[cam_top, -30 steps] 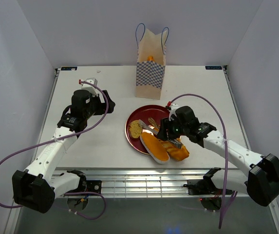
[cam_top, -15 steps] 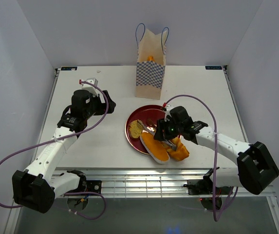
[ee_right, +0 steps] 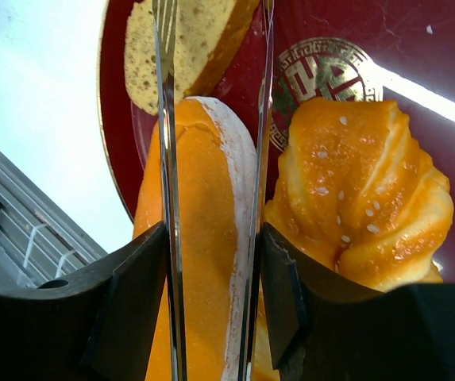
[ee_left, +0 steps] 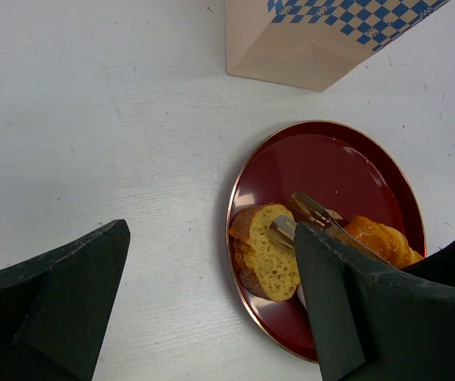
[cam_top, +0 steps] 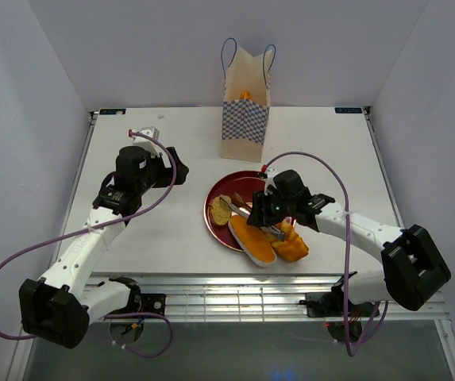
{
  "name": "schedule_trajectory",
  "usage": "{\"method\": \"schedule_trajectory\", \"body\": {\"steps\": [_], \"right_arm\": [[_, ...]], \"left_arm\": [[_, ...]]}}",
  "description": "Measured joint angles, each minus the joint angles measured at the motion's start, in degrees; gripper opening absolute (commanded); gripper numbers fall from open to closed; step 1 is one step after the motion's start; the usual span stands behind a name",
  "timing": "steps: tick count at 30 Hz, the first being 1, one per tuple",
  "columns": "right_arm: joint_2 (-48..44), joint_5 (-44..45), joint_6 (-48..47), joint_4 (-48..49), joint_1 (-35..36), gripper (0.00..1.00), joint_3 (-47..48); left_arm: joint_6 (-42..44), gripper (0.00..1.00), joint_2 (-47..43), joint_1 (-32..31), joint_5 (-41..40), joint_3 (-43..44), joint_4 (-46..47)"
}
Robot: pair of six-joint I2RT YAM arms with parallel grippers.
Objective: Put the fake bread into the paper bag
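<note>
Fingers of the left gripper (ee_left: 211,234) stand wide apart and hold nothing, hovering over bare white table (cam_top: 156,238) to the left of the dark red plate (cam_top: 247,182), well apart from it. Open tabletop runs between this gripper and the plate's left rim.

On the plate's left part lies a cut bread slice (cam_top: 221,209), crumb side up. Just right of it, an oval roll (cam_top: 252,240) and a braided loaf (cam_top: 291,242) lie side by side, touching. Both hang over the plate's near rim toward the table's near edge.

The right gripper (ee_right: 211,32) reaches in from the right, low over the bread, holding thin metal tongs, their arms set at a narrow gap. In the right wrist view one arm of the tongs crosses the roll's orange top and the other runs along the roll's pale edge, next to the loaf. The tips end by the slice. Whether they touch any piece cannot be told; nothing is lifted.

Behind the plate, the paper bag (cam_top: 245,119) stands upright and apart from it, near the table's far edge, with one orange piece (cam_top: 245,95) showing at its open mouth.
</note>
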Motion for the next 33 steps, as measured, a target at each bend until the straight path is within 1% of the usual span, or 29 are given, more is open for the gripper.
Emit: {"method": "schedule_trajectory", "body": {"steps": [6, 11, 13, 19, 23, 27, 33], "right_arm": [[0.55, -0.94, -0.04, -0.07, 0.15, 0.51, 1.33], [0.81, -0.96, -0.24, -0.55, 0.15, 0.43, 2.08], [0.92, -0.94, -0.37, -0.96, 0.15, 0.38, 2.67], [1.03, -0.59, -0.87, -2.47, 0.2, 0.32, 4.76], [0.98, 0.48, -2.03, -5.25, 0.24, 0.24, 7.91], [0.07, 1.79, -3.04, -7.37, 0.28, 0.21, 11.28], [-2.75, 3.72, -4.33, -10.43, 0.46, 0.21, 15.85]], "left_arm": [[0.0, 0.95, -0.09, 0.0, 0.02, 0.0, 0.0], [0.0, 0.95, -0.24, 0.0, 0.0, 0.0, 0.0], [0.0, 0.95, -0.31, 0.0, 0.02, 0.0, 0.0], [0.0, 0.95, -0.63, 0.0, 0.02, 0.0, 0.0], [-0.02, 0.95, -0.63, 0.0, 0.04, 0.0, 0.0], [-0.02, 0.95, -0.63, 0.0, 0.04, 0.0, 0.0], [-0.02, 0.95, -0.63, 0.0, 0.07, 0.0, -0.02]]}}
